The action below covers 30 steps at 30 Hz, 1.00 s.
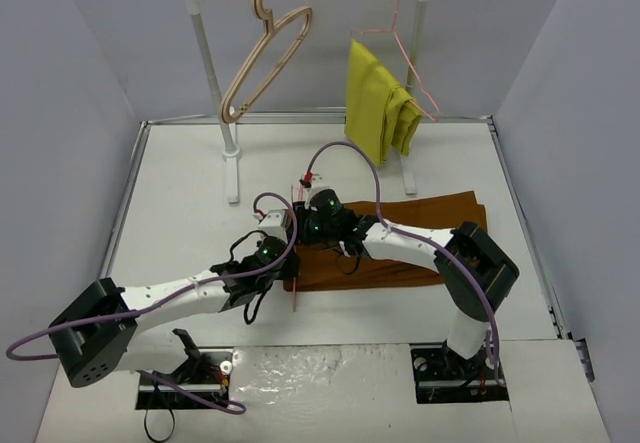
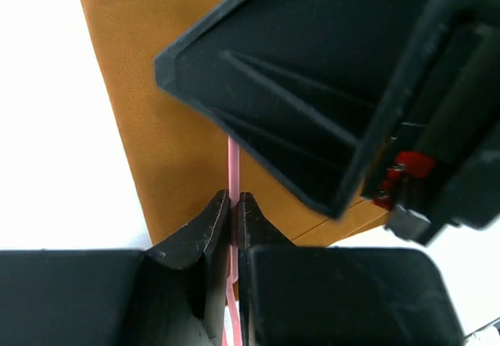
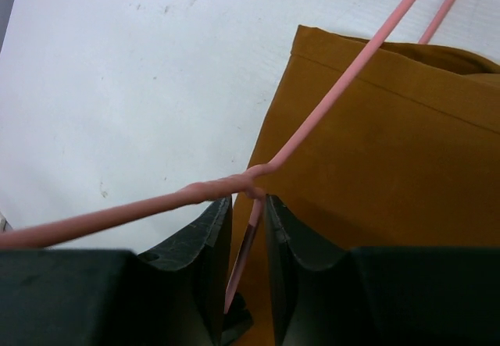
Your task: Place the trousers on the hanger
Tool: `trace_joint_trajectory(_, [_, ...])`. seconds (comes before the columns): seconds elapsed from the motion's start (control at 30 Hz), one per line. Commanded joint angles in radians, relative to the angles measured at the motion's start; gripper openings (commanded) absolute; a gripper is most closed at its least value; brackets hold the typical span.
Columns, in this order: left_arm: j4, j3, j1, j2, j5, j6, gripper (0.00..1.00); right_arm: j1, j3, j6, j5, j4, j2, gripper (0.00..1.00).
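The rust-brown trousers (image 1: 430,233) lie flat on the white table, right of centre. The pink wire hanger (image 1: 294,288) is held over their left end. My left gripper (image 1: 288,239) is shut on a straight run of the hanger's wire (image 2: 233,158), with the trousers (image 2: 164,112) below it. My right gripper (image 1: 305,225) sits just beyond it. In the right wrist view its jaws (image 3: 248,201) stand narrowly apart with the hanger's wire (image 3: 336,88) wedged between them, just below the twisted neck, over the trousers' edge (image 3: 391,174). The right gripper's black body (image 2: 328,88) fills the upper right of the left wrist view.
A white garment rack (image 1: 210,63) stands at the back. A beige wooden hanger (image 1: 265,53) hangs on its bar. A second pink hanger (image 1: 405,38) there carries a folded mustard-yellow garment (image 1: 378,98). The table's raised rim (image 1: 125,203) runs along the sides.
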Motion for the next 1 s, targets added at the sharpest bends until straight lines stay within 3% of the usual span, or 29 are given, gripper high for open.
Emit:
trace_joint_trajectory(0.0, [0.039,0.025,-0.009,-0.019,0.0,0.012,0.04,-0.005,0.019,0.018,0.053,0.029,0.006,0.19])
trace_joint_trajectory(0.13, [-0.007,0.025,-0.009,-0.049,-0.005,0.009,0.15,-0.011,-0.007,0.027,0.088,0.016,-0.006,0.07])
trace_joint_trajectory(0.2, [-0.04,0.025,-0.009,-0.065,-0.003,0.002,0.27,-0.014,-0.016,0.027,0.108,0.004,-0.014,0.02])
trace_joint_trajectory(0.23, [-0.059,0.025,-0.009,-0.086,-0.004,-0.001,0.37,-0.013,-0.018,0.027,0.114,-0.002,-0.017,0.01])
trace_joint_trajectory(0.33, [-0.129,0.02,-0.004,-0.138,-0.027,-0.008,0.5,-0.013,-0.022,0.021,0.134,-0.034,-0.032,0.0])
trace_joint_trajectory(0.47, [-0.215,-0.01,0.039,-0.201,-0.038,-0.026,0.57,-0.017,-0.047,0.021,0.169,-0.037,-0.058,0.0])
trace_joint_trajectory(0.67, [-0.078,-0.07,0.233,-0.201,0.139,-0.104,0.65,-0.017,-0.055,0.031,0.182,-0.05,-0.064,0.0])
trace_joint_trajectory(0.8, [0.002,-0.04,0.296,-0.09,0.219,-0.124,0.83,-0.017,-0.059,0.035,0.185,-0.053,-0.069,0.0])
trace_joint_trajectory(0.97, [0.119,0.003,0.338,0.062,0.321,-0.159,0.88,-0.017,-0.064,0.038,0.194,-0.056,-0.075,0.0])
